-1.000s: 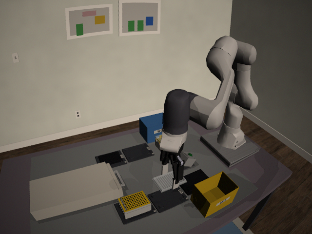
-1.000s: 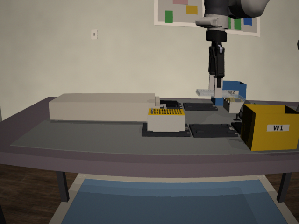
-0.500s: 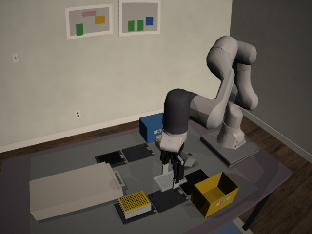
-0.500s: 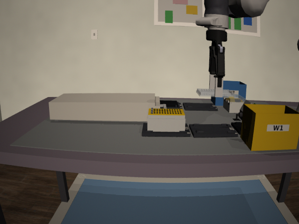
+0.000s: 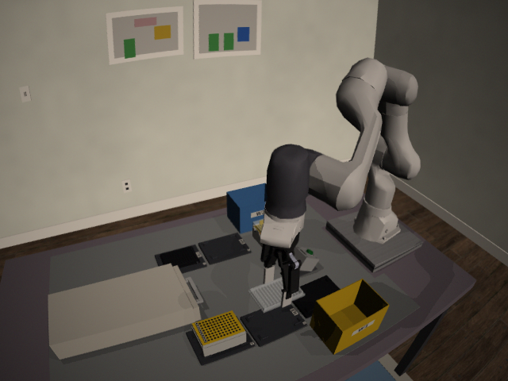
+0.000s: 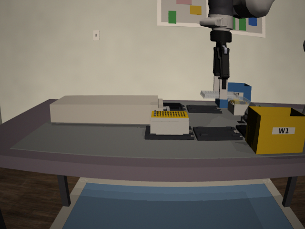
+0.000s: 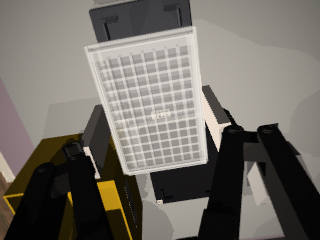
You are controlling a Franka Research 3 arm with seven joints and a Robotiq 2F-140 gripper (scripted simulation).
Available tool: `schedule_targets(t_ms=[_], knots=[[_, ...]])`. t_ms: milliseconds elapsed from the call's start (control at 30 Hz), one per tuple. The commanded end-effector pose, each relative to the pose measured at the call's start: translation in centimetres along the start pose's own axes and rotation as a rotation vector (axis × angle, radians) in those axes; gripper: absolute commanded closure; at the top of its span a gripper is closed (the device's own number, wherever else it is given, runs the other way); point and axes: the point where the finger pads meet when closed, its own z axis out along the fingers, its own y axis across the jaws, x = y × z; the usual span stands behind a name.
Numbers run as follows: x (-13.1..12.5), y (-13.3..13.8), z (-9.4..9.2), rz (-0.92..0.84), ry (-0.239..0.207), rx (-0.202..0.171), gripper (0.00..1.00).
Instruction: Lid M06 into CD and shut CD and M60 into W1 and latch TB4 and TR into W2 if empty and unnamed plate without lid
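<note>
My gripper [image 5: 282, 291] is shut on the clear assay plate [image 5: 274, 293], gripping it across its short width. The plate hangs level a little above an empty black nest [image 5: 272, 325]. In the wrist view the plate [image 7: 150, 100] lies between the finger pads, with the yellow bin W1 below at the left. From the front, the plate [image 6: 211, 93] hangs above the deck, left of and behind W1 [image 6: 275, 129]. W1 [image 5: 348, 315] stands upright to the right of the gripper. No white plate is in view.
The cooler CD [image 5: 118, 307] lies at the left. The tip rack TR [image 5: 219, 332], with a yellow top, sits at the front. The blue bin W2 [image 5: 248, 206], tip box TB4 [image 6: 237, 104] and green key DONE [image 5: 309, 251] stand behind the arm. More black nests [image 5: 225, 247] lie at the back.
</note>
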Motion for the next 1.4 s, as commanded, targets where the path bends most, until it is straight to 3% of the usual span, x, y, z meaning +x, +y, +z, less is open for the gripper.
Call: schedule_targets(t_ms=[0, 467, 1367], knots=[[0.1, -0.1, -0.2, -0.006, 0.002, 0.003, 1.00], [0.1, -0.1, -0.2, -0.006, 0.002, 0.003, 1.00], [-4.8, -3.7, -0.2, 0.028, 0.002, 0.003, 1.00]])
